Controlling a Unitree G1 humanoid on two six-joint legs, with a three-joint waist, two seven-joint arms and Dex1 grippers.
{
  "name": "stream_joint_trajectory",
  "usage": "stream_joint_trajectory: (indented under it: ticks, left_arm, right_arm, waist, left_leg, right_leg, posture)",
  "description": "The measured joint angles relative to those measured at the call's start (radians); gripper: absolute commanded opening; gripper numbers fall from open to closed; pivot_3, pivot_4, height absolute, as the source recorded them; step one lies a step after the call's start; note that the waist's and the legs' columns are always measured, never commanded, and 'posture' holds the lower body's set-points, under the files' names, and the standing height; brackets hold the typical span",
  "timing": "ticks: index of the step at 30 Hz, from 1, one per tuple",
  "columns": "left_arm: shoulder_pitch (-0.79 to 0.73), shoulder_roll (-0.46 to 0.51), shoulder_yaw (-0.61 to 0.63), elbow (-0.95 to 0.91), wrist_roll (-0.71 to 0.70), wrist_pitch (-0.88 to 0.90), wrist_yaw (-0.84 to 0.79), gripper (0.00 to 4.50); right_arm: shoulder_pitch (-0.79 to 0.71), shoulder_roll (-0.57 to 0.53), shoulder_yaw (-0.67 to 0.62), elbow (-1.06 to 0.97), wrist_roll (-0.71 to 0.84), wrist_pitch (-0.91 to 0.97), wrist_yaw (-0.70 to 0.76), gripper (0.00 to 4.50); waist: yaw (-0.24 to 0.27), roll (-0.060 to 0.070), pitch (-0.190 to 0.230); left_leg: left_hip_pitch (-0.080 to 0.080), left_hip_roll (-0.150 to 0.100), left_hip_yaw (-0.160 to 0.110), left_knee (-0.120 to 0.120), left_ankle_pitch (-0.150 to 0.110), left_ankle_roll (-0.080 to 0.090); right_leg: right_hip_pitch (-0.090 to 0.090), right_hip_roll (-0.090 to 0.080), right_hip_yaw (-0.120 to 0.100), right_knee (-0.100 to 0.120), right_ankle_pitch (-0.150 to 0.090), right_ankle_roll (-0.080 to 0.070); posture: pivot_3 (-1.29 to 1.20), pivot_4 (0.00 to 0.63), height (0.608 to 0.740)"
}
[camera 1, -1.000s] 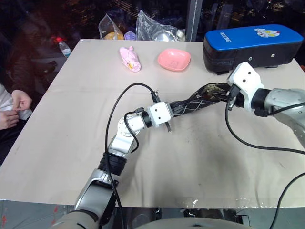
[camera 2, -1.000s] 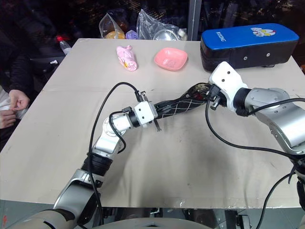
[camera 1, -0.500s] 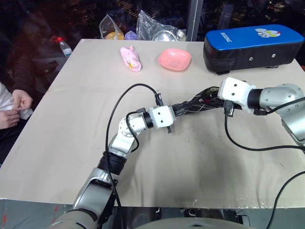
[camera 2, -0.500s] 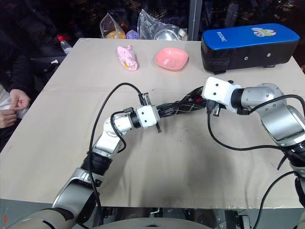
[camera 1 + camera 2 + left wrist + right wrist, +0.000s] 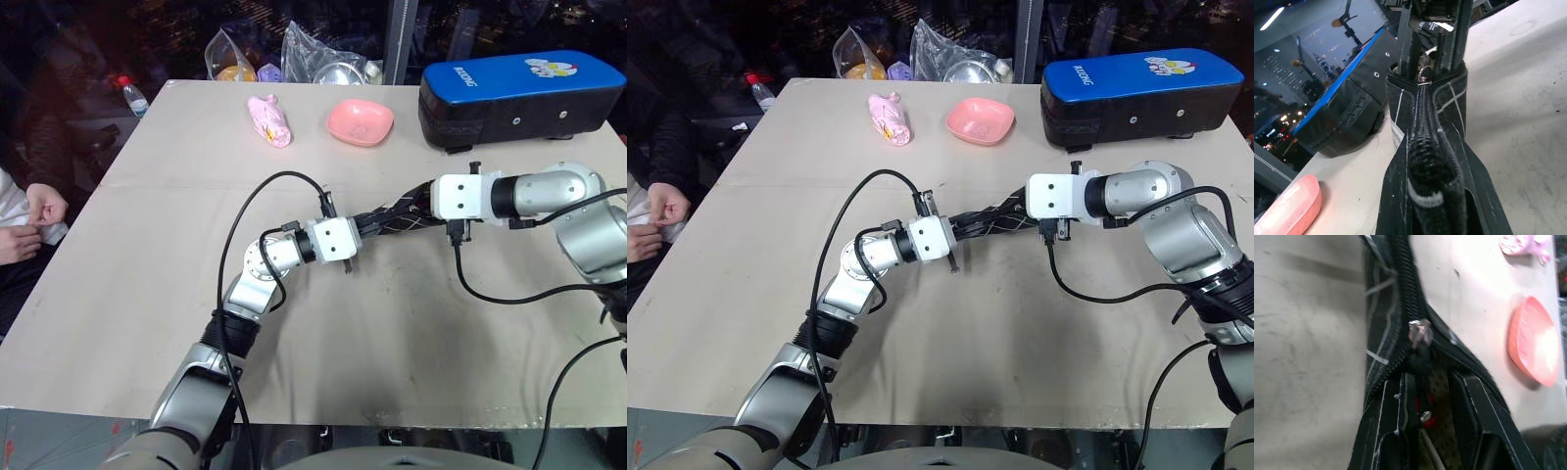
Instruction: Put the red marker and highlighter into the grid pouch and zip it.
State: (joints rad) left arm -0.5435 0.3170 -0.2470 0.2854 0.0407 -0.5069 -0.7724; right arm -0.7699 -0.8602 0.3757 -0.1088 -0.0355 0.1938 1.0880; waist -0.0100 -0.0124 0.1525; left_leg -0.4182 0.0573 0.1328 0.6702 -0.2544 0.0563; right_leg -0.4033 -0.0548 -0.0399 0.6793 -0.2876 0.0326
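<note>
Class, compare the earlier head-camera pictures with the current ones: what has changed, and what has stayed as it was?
The right gripper has rolled over and sunk a little at the open end of the grid pouch, which now hangs flatter and straighter between the arms. The left gripper stays shut on the pouch's other end. The pink bowl, blue case and pink toy have not moved.

one grid pouch (image 5: 397, 215), one pink dish (image 5: 359, 121), one blue case (image 5: 519, 96) — two plastic bags (image 5: 323, 61)

The blue case (image 5: 519, 88) reads, perhaps, "BOXING".

Grid pouch (image 5: 1442, 161), zipper mostly closed
</note>
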Motion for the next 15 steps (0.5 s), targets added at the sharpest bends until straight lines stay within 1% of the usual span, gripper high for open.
stream_joint_trajectory:
  ticks: [4, 6, 7, 8, 15]
  left_arm:
    - [0.0, 0.0, 0.0, 0.0, 0.0, 0.0, 0.0, 0.0]
    - [0.0, 0.0, 0.0, 0.0, 0.0, 0.0, 0.0, 0.0]
    - [0.0, 0.0, 0.0, 0.0, 0.0, 0.0, 0.0, 0.0]
    - [0.0, 0.0, 0.0, 0.0, 0.0, 0.0, 0.0, 0.0]
    - [0.0, 0.0, 0.0, 0.001, 0.0, 0.0, 0.0, 0.0]
  right_arm:
    - [0.0, 0.006, -0.001, -0.001, 0.0, -0.013, 0.032, 1.01]
    - [0.0, 0.01, -0.001, -0.002, 0.0, -0.016, 0.041, 0.48]
    - [0.001, 0.013, -0.001, -0.002, 0.0, -0.016, 0.042, 0.4]
    - [0.001, 0.015, -0.001, -0.003, -0.001, -0.016, 0.042, 0.19]
    - [0.01, 0.021, -0.013, -0.023, -0.005, 0.007, 0.035, 0.19]
  waist:
    - [0.0, 0.0, 0.0]
    - [0.0, 0.0, 0.0]
    - [0.0, 0.0, 0.0]
    - [0.0, 0.0, 0.0]
    - [0.001, 0.0, 0.0]
  left_leg:
    - [0.0, 0.0, 0.0, 0.0, 0.0, 0.0]
    - [0.0, 0.0, 0.0, 0.0, 0.0, 0.0]
    - [0.0, 0.0, 0.0, 0.0, 0.0, 0.0]
    - [0.0, 0.0, 0.0, 0.0, 0.0, 0.0]
    - [0.0, 0.0, 0.0, 0.0, 0.0, 0.0]
  right_leg:
    - [0.0, 0.0, 0.0, 0.0, 0.0, 0.0]
    - [0.0, 0.0, 0.0, 0.0, 0.0, 0.0]
    - [0.0, 0.0, 0.0, 0.0, 0.0, 0.0]
    - [0.0, 0.0, 0.0, 0.0, 0.0, 0.0]
    - [0.0, 0.0, 0.0, 0.001, 0.0, 0.0]
  posture:
    - [0.0, 0.15, 0.74]
    - [0.0, 0.15, 0.74]
    - [0.0, 0.15, 0.74]
    - [0.0, 0.15, 0.74]
    - [0.0, 0.15, 0.74]
